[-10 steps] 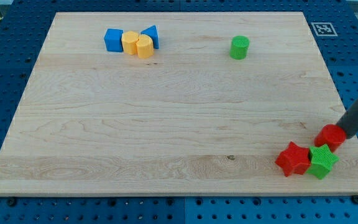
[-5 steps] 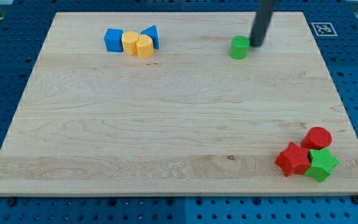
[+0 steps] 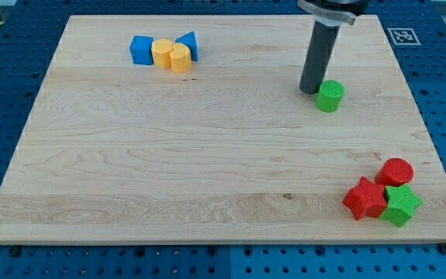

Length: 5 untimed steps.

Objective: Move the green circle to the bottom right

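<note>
The green circle is a small green cylinder on the wooden board, in the view's upper right part. My tip stands just to its upper left, touching or almost touching it. The dark rod rises from there to the view's top edge.
A red circle, a red star and a green star cluster at the view's bottom right. A blue square, two yellow blocks and a blue triangle sit together at the top left. A marker tag lies off the board's top right corner.
My tip swung from the red circle at the right to the green circle's upper right, then to its upper left. The green circle has slid down and right.
</note>
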Each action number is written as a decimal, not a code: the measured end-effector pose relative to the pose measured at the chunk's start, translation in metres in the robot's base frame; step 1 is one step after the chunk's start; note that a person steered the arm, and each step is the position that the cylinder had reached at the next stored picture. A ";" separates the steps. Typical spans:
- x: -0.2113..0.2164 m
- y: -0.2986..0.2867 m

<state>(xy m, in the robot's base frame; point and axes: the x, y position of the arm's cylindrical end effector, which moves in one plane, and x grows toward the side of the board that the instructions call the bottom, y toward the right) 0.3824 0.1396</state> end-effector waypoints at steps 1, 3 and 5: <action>-0.011 0.001; 0.017 0.026; 0.026 0.049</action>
<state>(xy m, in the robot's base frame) 0.4086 0.1890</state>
